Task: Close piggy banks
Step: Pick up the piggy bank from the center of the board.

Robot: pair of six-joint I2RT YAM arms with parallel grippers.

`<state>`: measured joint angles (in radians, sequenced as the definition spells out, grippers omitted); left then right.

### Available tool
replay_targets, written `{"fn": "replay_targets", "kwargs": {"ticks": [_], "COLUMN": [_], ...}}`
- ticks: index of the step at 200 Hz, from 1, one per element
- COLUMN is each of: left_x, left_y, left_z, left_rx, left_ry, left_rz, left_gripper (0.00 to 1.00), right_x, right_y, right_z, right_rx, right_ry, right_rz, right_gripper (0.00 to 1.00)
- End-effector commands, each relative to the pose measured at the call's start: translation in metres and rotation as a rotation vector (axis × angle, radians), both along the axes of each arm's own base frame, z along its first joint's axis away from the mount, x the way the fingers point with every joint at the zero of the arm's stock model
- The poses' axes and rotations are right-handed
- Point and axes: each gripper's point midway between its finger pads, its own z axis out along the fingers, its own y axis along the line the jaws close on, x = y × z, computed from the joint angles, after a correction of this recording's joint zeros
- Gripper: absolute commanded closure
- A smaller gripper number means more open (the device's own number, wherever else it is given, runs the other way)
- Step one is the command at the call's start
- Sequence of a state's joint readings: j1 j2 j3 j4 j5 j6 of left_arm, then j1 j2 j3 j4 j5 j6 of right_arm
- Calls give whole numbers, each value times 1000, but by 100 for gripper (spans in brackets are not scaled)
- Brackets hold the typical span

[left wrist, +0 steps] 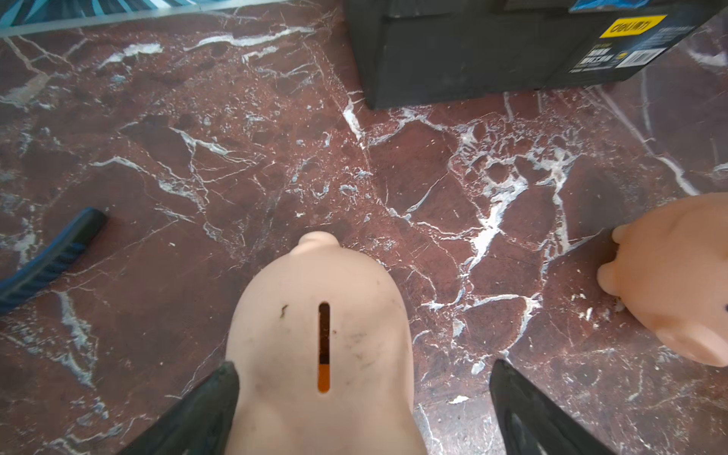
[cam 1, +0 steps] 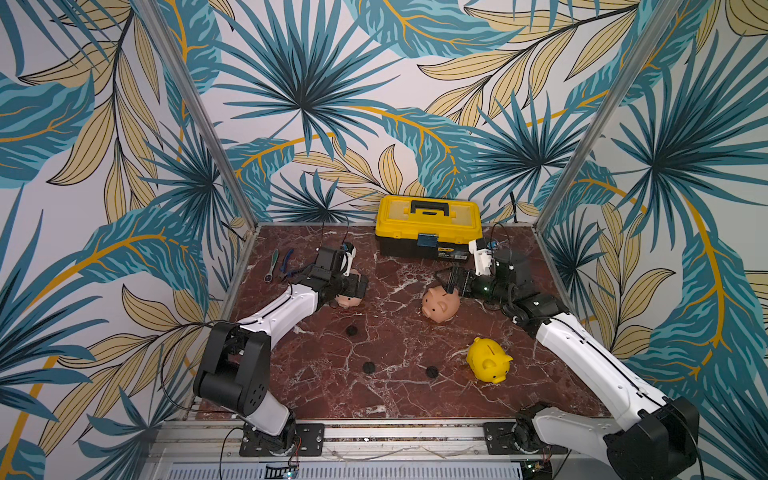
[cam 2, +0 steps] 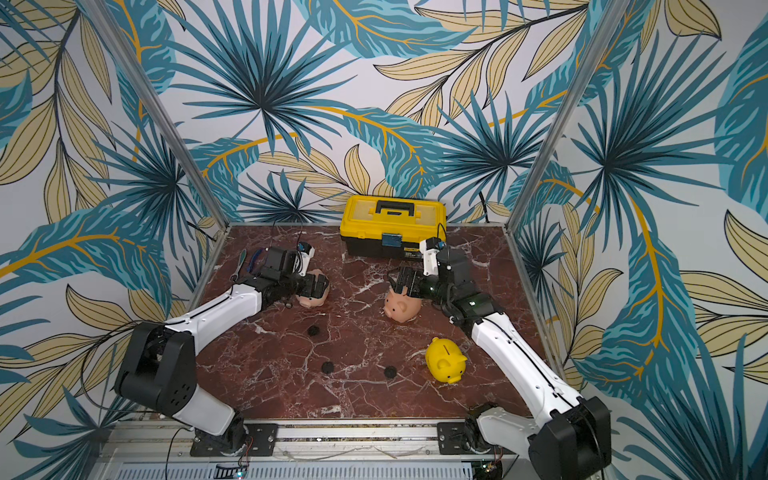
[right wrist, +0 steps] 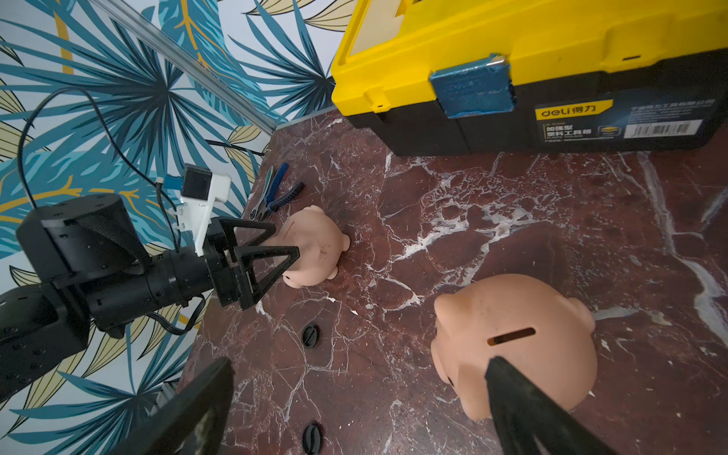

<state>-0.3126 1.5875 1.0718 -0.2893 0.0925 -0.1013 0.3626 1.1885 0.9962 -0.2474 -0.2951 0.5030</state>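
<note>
Red marble tabletop (cam 1: 395, 257), palm-leaf wallpaper behind. Left gripper (left wrist: 364, 368): jaws spread wide, clamping nothing, straddling the pale pink piggy bank (left wrist: 283, 335), whose long axis and coin slot run straight ahead between the fingers. Right gripper (right wrist: 358, 362): jaws wide, holding nothing; peach piggy bank (right wrist: 512, 315) sits under one finger, off centre. Yellow piggy bank (cam 1: 488, 359): nearer the table's front edge than that gripper, beside its forearm. Black discs (cam 1: 368, 367): loose.

Desk (cam 1: 395, 395): dark red marble pattern, white veining. Walls (cam 1: 311, 83): white, printed with teal and tan leaves on mustard stems. Toolbox (cam 1: 428, 216): yellow lid, black base and handle, blue latch (right wrist: 470, 92). Noted also: pale pink piggy bank (left wrist: 275, 335), grey scuffs; peach piggy bank (cam 1: 440, 306); bright yellow piggy bank (cam 1: 488, 359). Discs (cam 1: 368, 367): black. Pliers (right wrist: 275, 197): blue and black handles.
</note>
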Motion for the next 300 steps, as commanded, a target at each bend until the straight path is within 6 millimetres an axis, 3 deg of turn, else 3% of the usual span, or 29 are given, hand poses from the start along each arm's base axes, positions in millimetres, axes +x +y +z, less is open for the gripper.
{"fn": "replay_targets", "kwargs": {"ticks": [1,101,192,246,300], "left_x": [6,-5,0,0,-1], "left_y": [8,8,14,8,10], "left_z": [6,-5,-17,-15,-9], "left_rx": [57,77,107,82,2], "left_ry": [29,87,120,129,157], "left_rz": [18,-11,29,9,34], "left_gripper": [1,0,0,15,20], "right_x": [-1,-2,-1,0,1], "right_y": [5,14,20,28,39], "right_z": [5,1,-2,-3,-5], "right_rx": [-34,-95,-123,-147,-174], "right_ry": [-13,-10,3,6,13], "right_rz": [20,43,50,67,67], "right_gripper": [0,0,0,5,9]}}
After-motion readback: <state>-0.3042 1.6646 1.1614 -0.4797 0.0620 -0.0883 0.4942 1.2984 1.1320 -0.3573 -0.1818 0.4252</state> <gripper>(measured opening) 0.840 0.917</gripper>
